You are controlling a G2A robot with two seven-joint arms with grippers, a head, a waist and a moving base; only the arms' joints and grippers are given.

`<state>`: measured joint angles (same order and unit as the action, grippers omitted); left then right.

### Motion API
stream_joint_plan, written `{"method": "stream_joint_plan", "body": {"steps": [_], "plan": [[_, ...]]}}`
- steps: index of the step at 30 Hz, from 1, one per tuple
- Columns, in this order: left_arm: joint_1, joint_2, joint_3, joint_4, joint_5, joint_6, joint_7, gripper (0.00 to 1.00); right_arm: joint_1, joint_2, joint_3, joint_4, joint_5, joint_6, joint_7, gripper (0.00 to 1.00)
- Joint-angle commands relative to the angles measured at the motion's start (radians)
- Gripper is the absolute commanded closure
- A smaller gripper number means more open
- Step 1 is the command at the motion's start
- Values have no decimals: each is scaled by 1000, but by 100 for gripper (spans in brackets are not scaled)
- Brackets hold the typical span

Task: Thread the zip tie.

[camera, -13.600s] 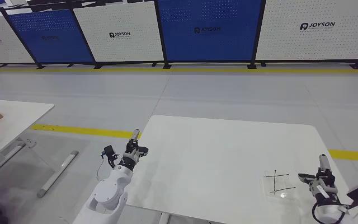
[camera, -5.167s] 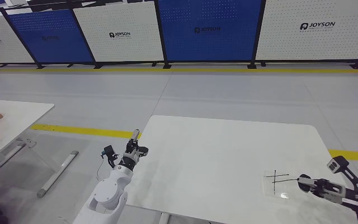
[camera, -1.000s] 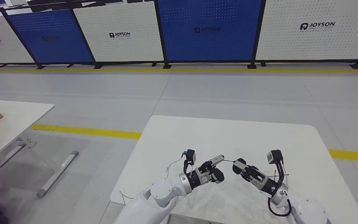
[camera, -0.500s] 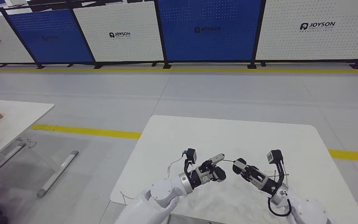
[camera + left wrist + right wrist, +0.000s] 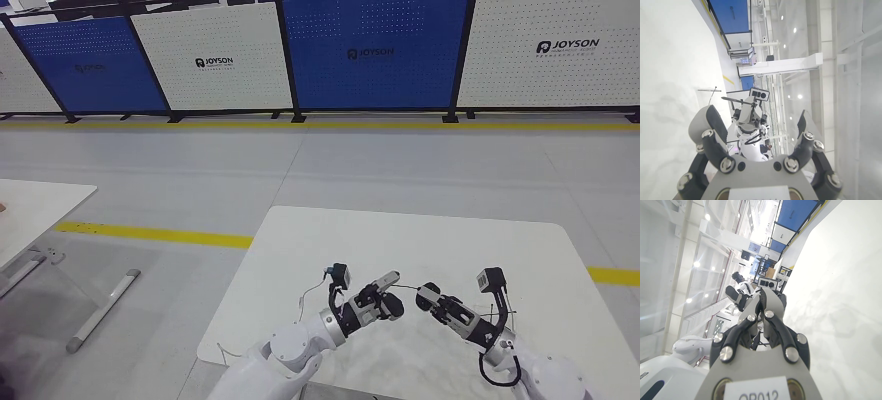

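My right gripper (image 5: 427, 293) is shut on a thin black zip tie (image 5: 405, 288), held a little above the table's front middle. The tie's free end sticks out sideways toward my left gripper (image 5: 389, 294). In the left wrist view the zip tie (image 5: 734, 100) pokes from the right gripper (image 5: 753, 104), straight ahead of my left gripper (image 5: 757, 109), which is open with nothing between its pads. In the right wrist view the right gripper (image 5: 762, 295) has its fingers pressed together, and the tie itself is hidden behind them.
The white table (image 5: 330, 240) is bare at the back and left. Two spare zip ties (image 5: 709, 90) lie crossed on the table behind the right arm. Blue and white partition panels (image 5: 375, 55) stand far off across the floor.
Both arms came from the table's outer edges to its front middle, the right one now holding a zip tie. Over the last second the left gripper edged slightly nearer the tie.
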<state>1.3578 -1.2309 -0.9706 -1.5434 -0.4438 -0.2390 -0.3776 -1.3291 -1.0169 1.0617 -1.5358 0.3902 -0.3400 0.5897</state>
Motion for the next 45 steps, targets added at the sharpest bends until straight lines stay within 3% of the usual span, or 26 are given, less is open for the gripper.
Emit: {"method": "stream_joint_plan", "body": {"steps": [1,3,5,8,19,23,27,37,45], "plan": [[-3,0,2,12,21,-13,-1,0,0,0,0,0,0,0,0,100],[-7,0,3,23,30,-22,-2,52,0,0,0,0,0,0,0,100],[-10,-1,4,31,37,-28,-3,65,0,0,0,0,0,0,0,100],[-12,-2,7,37,31,-36,-9,74,0,0,0,0,0,0,0,100],[-31,-11,24,61,-4,-68,-20,82,0,0,0,0,0,0,0,100],[-32,-12,26,67,-1,-77,-25,80,0,0,0,0,0,0,0,100],[-32,-12,26,69,0,-80,-25,80,0,0,0,0,0,0,0,100],[-41,-16,31,82,1,-70,-15,91,0,0,0,0,0,0,0,100],[-48,-19,33,91,-17,-67,-14,85,0,0,0,0,0,0,0,100]]}}
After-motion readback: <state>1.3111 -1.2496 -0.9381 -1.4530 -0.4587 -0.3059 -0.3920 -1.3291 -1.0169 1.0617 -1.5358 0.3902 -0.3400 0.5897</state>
